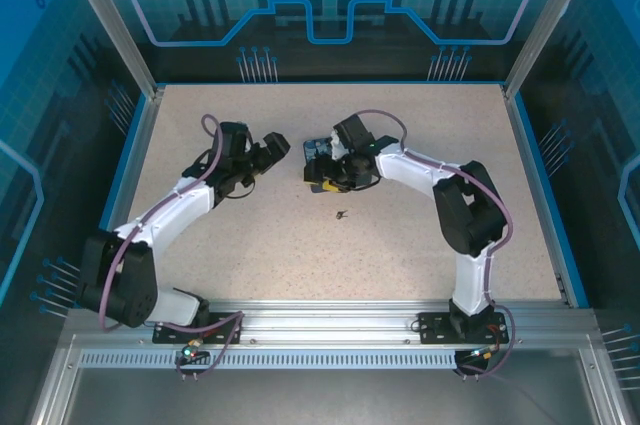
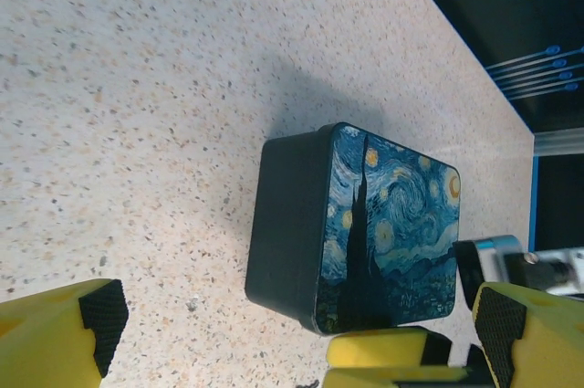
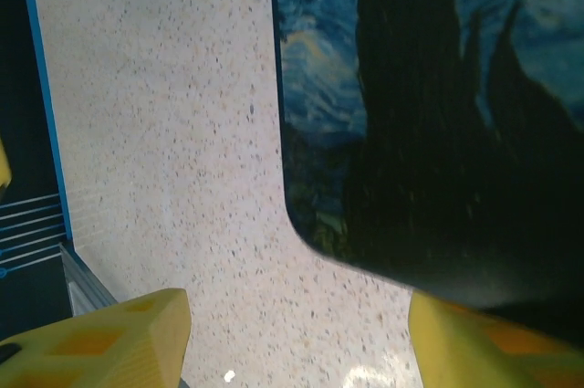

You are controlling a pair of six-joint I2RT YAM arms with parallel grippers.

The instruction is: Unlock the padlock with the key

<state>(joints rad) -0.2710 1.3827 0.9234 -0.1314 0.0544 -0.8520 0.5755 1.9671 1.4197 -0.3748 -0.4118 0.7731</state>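
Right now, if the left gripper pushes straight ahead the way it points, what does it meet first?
Most likely the Starry Night box, sitting dead ahead of the open left gripper; how far off is unclear.

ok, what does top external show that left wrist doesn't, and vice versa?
Top external adds: both arms whole, and a small dark item, probably the key, lying on the table by the right gripper. Left wrist adds: a close-up of the Starry Night box, its lid print and dark side wall, framed by the open left gripper. Both: that box on the speckled table.
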